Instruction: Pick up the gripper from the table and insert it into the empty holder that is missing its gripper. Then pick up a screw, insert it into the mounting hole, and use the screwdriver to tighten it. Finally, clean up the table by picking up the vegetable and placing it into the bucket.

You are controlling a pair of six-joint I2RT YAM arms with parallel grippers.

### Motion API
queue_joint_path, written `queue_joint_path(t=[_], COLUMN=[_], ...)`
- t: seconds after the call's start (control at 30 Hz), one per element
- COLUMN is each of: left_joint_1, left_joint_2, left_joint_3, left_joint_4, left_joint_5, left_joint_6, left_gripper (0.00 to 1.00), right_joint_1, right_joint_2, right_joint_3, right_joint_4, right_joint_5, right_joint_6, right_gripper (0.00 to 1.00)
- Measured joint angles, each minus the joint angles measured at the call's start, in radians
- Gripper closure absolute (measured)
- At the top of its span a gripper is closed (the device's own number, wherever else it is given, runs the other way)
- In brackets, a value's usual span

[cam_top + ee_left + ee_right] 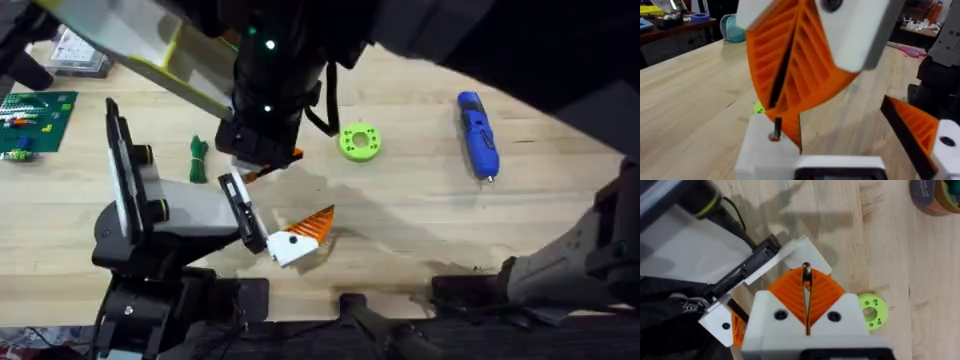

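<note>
A dark, blurred arm hangs close under the overhead camera and covers the far middle of the table [420, 220], hiding most of the right gripper [806, 292] from above. From its own wrist camera, the white fingers [832, 315] are pressed together, their orange ribbed pads clamped on a thin dark screw [806, 270]. The screw stands upright with its tip at a hole in a white gripper [772, 147] seated on the holder [180, 215]. How deep the tip sits cannot be made out.

The bucket [935, 195] is cut off at the frame's corner.

The table is light wood with visible grain. A blue screwdriver [478, 135] lies near its far right. A lime-green holed disc [360, 142] sits at the middle. The dark green vegetable [198, 158] lies just beyond the holder, and a green board [35, 120] lies at the left edge.

The holder rests at the near left, and its crossbar carries a second gripper piece [300, 238] with an orange wedge tip.
</note>
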Motion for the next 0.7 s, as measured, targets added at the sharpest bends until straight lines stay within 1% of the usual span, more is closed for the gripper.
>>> queue_joint_path(t=[0.7], left_joint_1=[0.000], left_joint_2=[0.000], left_joint_3=[0.000], left_joint_4=[0.000], left_joint_5=[0.000], left_joint_6=[0.000], left_gripper=[0.014], right_joint_1=[-0.002], right_joint_2=[0.000], right_joint_3=[0.000], right_joint_4=[-0.003], right_joint_5=[0.013], right_joint_6=[-0.011], right_gripper=[0.995])
